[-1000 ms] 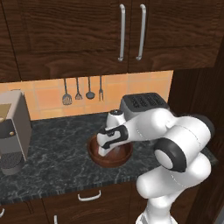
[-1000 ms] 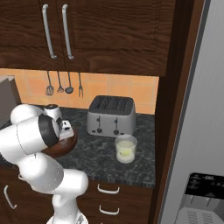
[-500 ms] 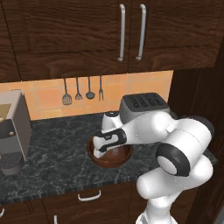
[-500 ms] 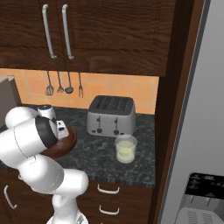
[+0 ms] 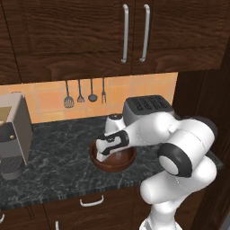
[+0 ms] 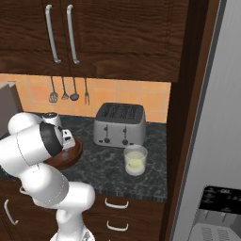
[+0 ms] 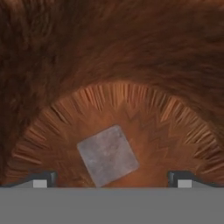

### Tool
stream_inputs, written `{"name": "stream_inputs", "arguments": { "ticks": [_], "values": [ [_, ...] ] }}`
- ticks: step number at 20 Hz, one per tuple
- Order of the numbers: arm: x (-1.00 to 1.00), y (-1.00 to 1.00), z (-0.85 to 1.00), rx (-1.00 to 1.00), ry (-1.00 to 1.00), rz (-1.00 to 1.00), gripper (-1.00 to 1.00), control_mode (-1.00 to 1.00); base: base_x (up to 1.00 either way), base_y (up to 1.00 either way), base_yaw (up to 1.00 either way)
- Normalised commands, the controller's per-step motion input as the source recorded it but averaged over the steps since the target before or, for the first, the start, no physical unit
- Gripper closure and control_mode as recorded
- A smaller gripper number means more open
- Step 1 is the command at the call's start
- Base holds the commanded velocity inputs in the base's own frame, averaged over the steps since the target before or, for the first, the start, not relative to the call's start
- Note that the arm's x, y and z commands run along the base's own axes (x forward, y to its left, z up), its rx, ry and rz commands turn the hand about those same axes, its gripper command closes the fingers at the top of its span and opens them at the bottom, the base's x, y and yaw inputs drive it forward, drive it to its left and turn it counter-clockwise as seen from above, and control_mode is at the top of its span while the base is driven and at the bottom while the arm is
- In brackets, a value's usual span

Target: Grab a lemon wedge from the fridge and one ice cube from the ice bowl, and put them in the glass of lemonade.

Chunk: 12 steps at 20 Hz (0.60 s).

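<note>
The gripper point(image 7: 111, 183) is hanging wide open inside the ice bowl point(image 5: 126, 162), its fingertips point(image 7: 40, 180) flanking the ice cube point(image 7: 108, 155).

An ice cube point(image 7: 108, 155) lies in the ice bowl point(image 7: 109, 65), left of the toaster point(image 6: 119, 124).

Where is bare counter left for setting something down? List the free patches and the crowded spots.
Free: the dark speckled stone counter between the grey coffee machine and the reddish-brown wooden bowl, and the strip in front of the clear tumbler of pale lemonade. Crowded: around the bowl, where the open gripper hangs over a grey ice cube, beside the steel toaster.
</note>
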Motion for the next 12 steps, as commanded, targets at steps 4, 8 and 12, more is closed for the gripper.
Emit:
{"name": "stream_inputs", "arguments": {
  "ticks": [4, 8, 12],
  "values": [
    [0.13, 0.02, -0.03, 0.0, 0.0, 0.0, -1.0, -1.0, 0.0, 0.0, 0.0],
    [0.0, 0.14, 0.0, 0.0, 0.0, 0.0, -1.0, -1.0, 0.0, 0.0, 0.0],
    [0.0, 0.18, -0.18, 0.0, 0.0, 0.0, -1.0, -1.0, 0.0, 0.0, 0.0]
  ]
}}
